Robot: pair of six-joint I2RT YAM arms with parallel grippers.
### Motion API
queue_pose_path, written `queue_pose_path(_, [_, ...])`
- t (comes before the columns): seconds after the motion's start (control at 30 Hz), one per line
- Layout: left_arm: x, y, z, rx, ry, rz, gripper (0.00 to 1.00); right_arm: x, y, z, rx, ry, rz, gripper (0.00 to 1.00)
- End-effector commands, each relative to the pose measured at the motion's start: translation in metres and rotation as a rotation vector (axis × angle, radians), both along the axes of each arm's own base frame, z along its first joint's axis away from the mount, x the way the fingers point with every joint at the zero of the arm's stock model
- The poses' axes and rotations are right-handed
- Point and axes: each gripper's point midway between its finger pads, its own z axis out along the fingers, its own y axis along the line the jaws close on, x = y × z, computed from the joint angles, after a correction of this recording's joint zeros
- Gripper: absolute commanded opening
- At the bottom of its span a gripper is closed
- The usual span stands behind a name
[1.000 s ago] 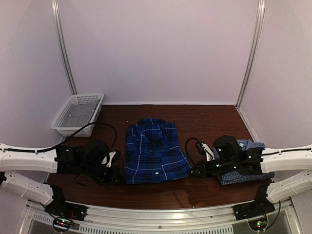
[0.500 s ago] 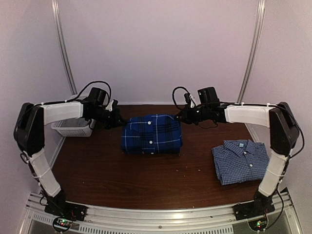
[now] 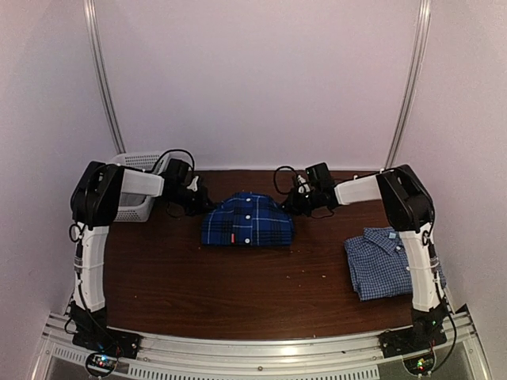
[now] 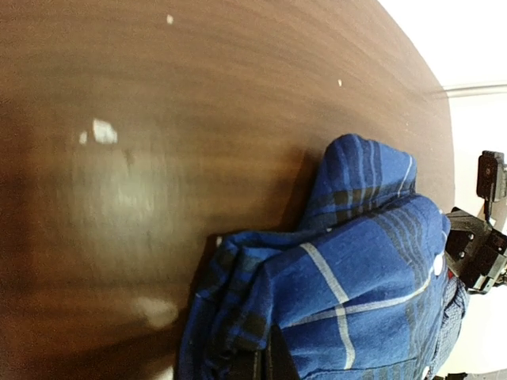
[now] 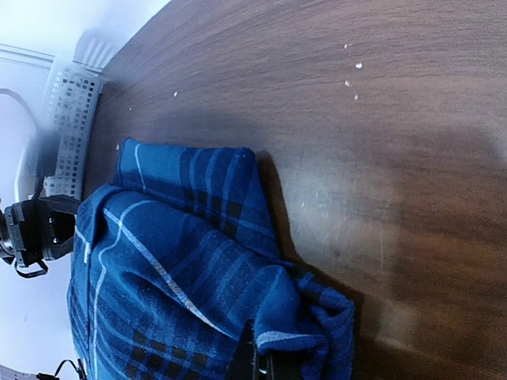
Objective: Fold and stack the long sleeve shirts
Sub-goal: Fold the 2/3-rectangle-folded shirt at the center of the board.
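Observation:
The dark blue plaid shirt (image 3: 245,222) lies folded at the middle back of the table, button side up. My left gripper (image 3: 201,205) is shut on its left far corner, and cloth bunches over the jaws in the left wrist view (image 4: 265,368). My right gripper (image 3: 292,204) is shut on the right far corner, with a fold of plaid (image 5: 174,269) pinched at the jaws (image 5: 255,364). The paler small-check shirt (image 3: 386,261) lies folded at the right, apart from both grippers.
A white mesh basket (image 3: 136,204) stands at the back left, partly behind the left arm. Bare brown tabletop (image 3: 238,293) stretches in front of the plaid shirt. The white back wall rises right behind both grippers.
Both arms went from the table's front to its back. The plaid shirt has been folded smaller, and both grippers now grip its far corners, closer in than half a second ago.

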Motion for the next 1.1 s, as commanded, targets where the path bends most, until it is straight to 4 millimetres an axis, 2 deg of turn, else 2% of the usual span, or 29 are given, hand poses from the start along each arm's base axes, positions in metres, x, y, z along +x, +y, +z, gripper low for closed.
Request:
queue_pose_path(0.0, [-0.044,-0.009,0.017,-0.044,-0.018,-0.027,0.00,-0.047,-0.001,0.007,-0.007,-0.005,0.058,0.00])
queue_pose_path(0.03, [-0.055,-0.008,0.027,-0.049,-0.036,-0.026,0.00,-0.059,-0.002,0.007,-0.008,0.000,0.065,0.00])
queue_pose_path(0.1, [-0.083,-0.005,0.034,-0.054,-0.035,-0.035,0.00,-0.085,-0.010,0.006,-0.019,0.012,0.076,0.00])
queue_pose_path(0.2, [-0.120,0.001,0.045,-0.043,-0.063,-0.051,0.00,-0.118,-0.022,0.021,-0.022,-0.003,0.077,0.00])
queue_pose_path(0.3, [-0.144,0.011,0.055,-0.031,-0.084,-0.046,0.00,-0.134,-0.038,0.040,-0.030,-0.041,0.043,0.00])
queue_pose_path(0.4, [-0.154,0.019,0.058,-0.003,-0.089,-0.047,0.00,-0.137,-0.046,0.056,-0.037,-0.076,0.020,0.00])
queue_pose_path(0.57, [-0.144,0.020,0.054,0.022,-0.086,-0.051,0.00,-0.127,-0.044,0.057,-0.050,-0.079,0.021,0.00])
queue_pose_path(0.77, [-0.110,0.025,0.047,0.040,-0.099,-0.030,0.00,-0.098,-0.056,0.042,-0.087,-0.062,-0.027,0.00])
queue_pose_path(0.8, [-0.101,0.025,0.049,0.049,-0.112,-0.028,0.02,-0.093,-0.058,0.041,-0.096,-0.062,-0.033,0.07])
queue_pose_path(0.87, [-0.089,0.028,0.049,0.082,-0.120,-0.024,0.24,-0.085,-0.059,0.045,-0.114,-0.067,-0.035,0.17])
queue_pose_path(0.93, [-0.083,0.032,0.054,0.111,-0.137,-0.016,0.41,-0.083,-0.060,0.056,-0.126,-0.091,-0.039,0.28])
queue_pose_path(1.03, [-0.082,0.038,0.067,0.138,-0.168,-0.005,0.54,-0.087,-0.063,0.074,-0.171,-0.135,-0.046,0.42])
queue_pose_path(1.07, [-0.084,0.038,0.071,0.140,-0.175,-0.005,0.56,-0.089,-0.063,0.079,-0.184,-0.146,-0.044,0.44])
